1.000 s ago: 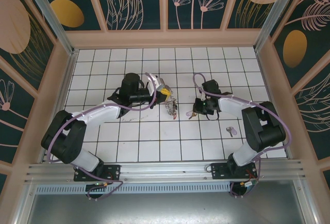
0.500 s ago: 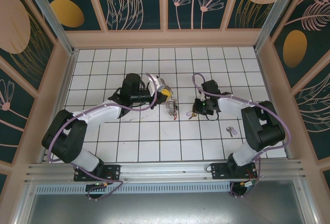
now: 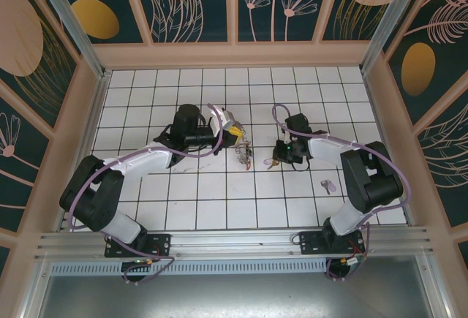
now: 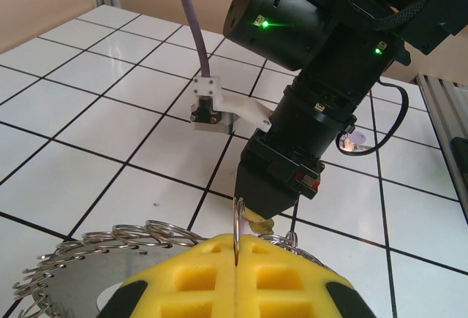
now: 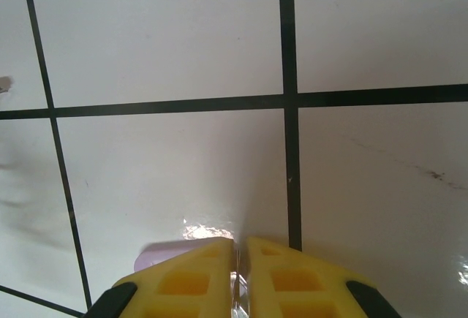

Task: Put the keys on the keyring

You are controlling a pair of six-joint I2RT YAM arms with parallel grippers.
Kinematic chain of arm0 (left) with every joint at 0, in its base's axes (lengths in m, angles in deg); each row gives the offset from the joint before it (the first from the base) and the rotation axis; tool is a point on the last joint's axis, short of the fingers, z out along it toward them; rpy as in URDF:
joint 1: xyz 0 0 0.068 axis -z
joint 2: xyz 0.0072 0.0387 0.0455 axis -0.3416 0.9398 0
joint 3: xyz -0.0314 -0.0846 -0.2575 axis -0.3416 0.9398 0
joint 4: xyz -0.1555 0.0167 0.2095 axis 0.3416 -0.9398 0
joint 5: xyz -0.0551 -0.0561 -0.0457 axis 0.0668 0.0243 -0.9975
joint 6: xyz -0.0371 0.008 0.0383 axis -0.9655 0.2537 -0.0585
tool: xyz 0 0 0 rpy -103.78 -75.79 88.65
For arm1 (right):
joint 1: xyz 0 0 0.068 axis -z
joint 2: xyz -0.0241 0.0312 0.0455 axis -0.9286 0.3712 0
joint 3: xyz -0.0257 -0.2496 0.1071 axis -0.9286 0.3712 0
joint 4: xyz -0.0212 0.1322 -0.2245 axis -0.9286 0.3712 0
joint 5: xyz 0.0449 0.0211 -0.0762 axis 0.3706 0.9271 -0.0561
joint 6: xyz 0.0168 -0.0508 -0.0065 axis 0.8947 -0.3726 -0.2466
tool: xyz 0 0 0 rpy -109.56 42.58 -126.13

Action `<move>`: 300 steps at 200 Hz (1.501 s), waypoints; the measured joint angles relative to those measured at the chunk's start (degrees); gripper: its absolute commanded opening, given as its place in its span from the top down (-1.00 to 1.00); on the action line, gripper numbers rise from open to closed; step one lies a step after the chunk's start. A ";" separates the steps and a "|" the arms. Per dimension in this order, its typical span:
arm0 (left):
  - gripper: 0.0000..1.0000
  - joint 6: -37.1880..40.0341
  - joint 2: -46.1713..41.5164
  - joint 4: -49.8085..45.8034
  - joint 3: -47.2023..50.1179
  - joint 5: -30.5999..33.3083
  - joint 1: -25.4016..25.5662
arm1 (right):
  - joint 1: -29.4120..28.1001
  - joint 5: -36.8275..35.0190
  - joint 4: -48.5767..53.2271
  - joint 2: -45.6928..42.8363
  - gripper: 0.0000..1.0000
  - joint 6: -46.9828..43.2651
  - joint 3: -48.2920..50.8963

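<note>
White tiles of the table [image 3: 183, 208] lie open toward every walled edge. Near the middle, the left gripper [image 4: 236, 248] is clenched on the keyring [image 4: 238, 219]; the right gripper [image 5: 238, 248] reaches down to a key [image 5: 235, 283] just beside it. A purple key [image 3: 328, 185] lies toward the right edge.

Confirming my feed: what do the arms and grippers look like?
Left arm and right arm: white links, black joints, a purple cable along each. Left gripper and right gripper: yellow grid-recessed pads. Green lights glow on the right arm's black wrist housing.
</note>
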 measured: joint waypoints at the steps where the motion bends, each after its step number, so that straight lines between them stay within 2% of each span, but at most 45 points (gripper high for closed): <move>1: 1.00 0.00 0.00 0.00 0.00 0.00 0.00 | 0.00 0.00 0.00 0.00 0.76 0.00 0.00; 90: 1.00 0.00 0.00 -0.04 0.00 0.00 0.00 | -0.37 -0.24 -0.26 -0.02 0.85 -0.02 -0.02; 138: 1.00 0.00 0.00 -0.04 0.00 0.00 0.00 | -0.48 -0.24 -0.42 -0.02 0.66 -0.26 -0.02; 300: 1.00 0.00 0.00 -0.07 0.00 0.02 0.00 | -0.74 -1.75 -0.42 -0.94 0.71 -0.20 -0.02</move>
